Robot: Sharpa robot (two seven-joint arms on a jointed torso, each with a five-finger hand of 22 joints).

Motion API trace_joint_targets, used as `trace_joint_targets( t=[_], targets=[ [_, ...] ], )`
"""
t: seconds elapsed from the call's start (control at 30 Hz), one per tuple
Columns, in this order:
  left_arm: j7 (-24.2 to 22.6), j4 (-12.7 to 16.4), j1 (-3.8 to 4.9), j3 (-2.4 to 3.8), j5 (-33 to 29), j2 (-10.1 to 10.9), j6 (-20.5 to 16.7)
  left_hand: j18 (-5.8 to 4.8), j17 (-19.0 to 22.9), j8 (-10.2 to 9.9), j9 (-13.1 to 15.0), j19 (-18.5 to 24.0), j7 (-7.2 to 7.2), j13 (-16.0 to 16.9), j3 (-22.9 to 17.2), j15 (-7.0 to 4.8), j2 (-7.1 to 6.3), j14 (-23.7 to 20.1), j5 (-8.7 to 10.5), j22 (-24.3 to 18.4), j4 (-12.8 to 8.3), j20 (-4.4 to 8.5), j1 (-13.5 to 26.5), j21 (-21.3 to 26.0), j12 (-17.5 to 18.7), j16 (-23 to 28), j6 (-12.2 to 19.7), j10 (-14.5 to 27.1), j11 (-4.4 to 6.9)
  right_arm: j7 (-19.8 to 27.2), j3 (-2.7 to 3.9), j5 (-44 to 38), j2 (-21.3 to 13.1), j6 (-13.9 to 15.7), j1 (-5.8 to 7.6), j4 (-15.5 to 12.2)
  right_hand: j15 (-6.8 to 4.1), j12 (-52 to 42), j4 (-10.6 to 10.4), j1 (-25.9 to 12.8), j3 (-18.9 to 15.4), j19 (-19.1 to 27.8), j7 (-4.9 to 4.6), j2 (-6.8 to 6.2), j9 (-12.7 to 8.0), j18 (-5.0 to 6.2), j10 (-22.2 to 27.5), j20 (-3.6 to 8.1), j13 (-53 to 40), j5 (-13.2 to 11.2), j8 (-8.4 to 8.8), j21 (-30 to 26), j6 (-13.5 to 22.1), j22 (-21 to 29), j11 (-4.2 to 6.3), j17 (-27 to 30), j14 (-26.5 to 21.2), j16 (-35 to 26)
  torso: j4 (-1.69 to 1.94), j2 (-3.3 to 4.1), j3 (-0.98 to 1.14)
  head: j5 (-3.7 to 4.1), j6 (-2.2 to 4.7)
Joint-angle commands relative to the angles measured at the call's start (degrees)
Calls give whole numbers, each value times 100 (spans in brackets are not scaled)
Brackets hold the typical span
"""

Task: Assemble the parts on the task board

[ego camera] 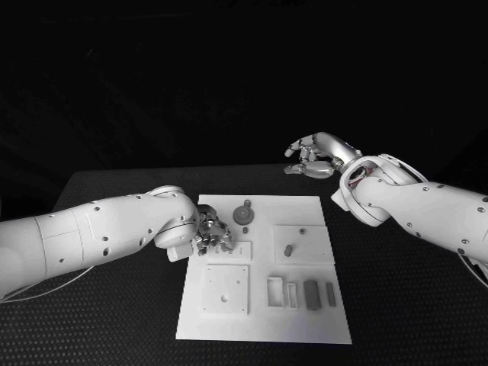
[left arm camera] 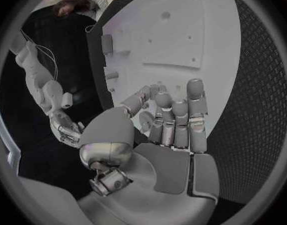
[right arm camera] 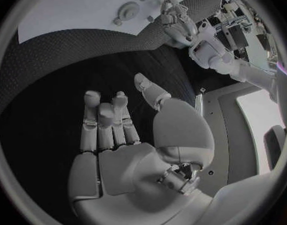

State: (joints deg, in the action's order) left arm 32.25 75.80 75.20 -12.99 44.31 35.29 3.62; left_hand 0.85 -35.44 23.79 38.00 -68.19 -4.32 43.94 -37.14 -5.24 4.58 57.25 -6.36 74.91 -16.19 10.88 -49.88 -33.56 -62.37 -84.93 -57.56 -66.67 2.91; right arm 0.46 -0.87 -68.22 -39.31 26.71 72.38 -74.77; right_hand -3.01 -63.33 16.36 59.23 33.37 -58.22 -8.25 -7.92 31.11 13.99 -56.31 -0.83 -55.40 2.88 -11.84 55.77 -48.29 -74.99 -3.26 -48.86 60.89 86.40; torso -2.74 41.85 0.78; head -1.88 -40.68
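Fingers of my left hand (ego camera: 209,235) curl down on the board (ego camera: 310,320), maybe pinching a small part; I cannot tell. I should lift slowly and keep it upright. My right hand (ego camera: 316,156) hovers released beyond the board.

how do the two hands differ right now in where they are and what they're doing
The left hand is low over the task board, fingers curled at its left edge; the right hand is raised beyond the board's far right corner, over the black table. The right hand holds nothing; whether the left grips a part is unclear. Both are silver, on white arms.
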Motion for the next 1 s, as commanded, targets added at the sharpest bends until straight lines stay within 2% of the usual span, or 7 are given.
trace_joint_targets(
  t=[0.03,0.1,0.37,0.7,0.8,1.0],
  targets=[
    [11,-20,-27,1,4,-31,119,-20,9,44,1468,-276,262,8,-179,-521,29,366,-21,151,-9,472,6,-42,-36,-25,-333,-26,168,57,4,4,1,-88,3,-1,23,-33,17,67,-20,7,-159,14,-10,101,28,-5,11,-4,24,-9,116,-65,-9,5,-10,20,-7,3,-2,14,-15],
    [12,-23,-32,1,2,-38,122,-20,14,60,1490,-272,275,13,-176,-529,26,372,-39,150,2,476,36,-72,-39,-37,-375,-38,180,55,4,3,2,-97,3,4,23,-34,17,71,-21,8,-159,17,-10,101,28,-5,12,-4,24,-9,116,-66,-9,5,-11,20,-8,4,-5,18,-18],
    [0,-31,-37,1,1,-55,28,-16,24,86,1547,-269,305,24,-178,-556,27,393,-61,145,22,490,95,-131,-46,-65,-441,-73,208,54,4,3,-2,-117,3,-9,23,-37,20,100,-27,12,-159,34,-13,101,30,-6,17,-4,24,-9,116,-67,-10,7,-14,22,5,2,7,29,-28],
    [8,-27,-39,1,91,-67,40,-7,37,107,1610,-283,331,36,-192,-582,20,426,-102,140,30,504,135,-193,-55,-96,-485,-116,234,53,4,3,-6,-151,3,-29,24,-38,20,111,-31,14,-160,42,-15,101,31,-7,20,-4,24,-8,117,-68,-10,7,-15,23,0,2,5,28,-47],
    [15,-25,-39,1,234,-77,71,4,36,141,1663,-311,364,51,-200,-613,-9,469,-186,137,49,513,166,-243,-76,-136,-551,-174,266,52,4,3,-4,-161,3,-26,24,-39,21,117,-32,16,-160,44,-15,101,32,-7,21,-4,24,-8,117,-68,-10,8,-16,23,-3,0,4,29,-51],
    [-2,-22,-39,2,488,-97,-3,56,28,209,1765,-438,449,96,-165,-690,-86,603,-732,132,69,530,254,-384,-125,-225,-734,-347,351,53,4,2,-4,-175,2,-30,24,-40,23,130,-36,19,-160,48,-17,101,33,-8,23,-5,24,-8,118,-69,-10,8,-18,23,2,1,4,26,-56]
  ],
)
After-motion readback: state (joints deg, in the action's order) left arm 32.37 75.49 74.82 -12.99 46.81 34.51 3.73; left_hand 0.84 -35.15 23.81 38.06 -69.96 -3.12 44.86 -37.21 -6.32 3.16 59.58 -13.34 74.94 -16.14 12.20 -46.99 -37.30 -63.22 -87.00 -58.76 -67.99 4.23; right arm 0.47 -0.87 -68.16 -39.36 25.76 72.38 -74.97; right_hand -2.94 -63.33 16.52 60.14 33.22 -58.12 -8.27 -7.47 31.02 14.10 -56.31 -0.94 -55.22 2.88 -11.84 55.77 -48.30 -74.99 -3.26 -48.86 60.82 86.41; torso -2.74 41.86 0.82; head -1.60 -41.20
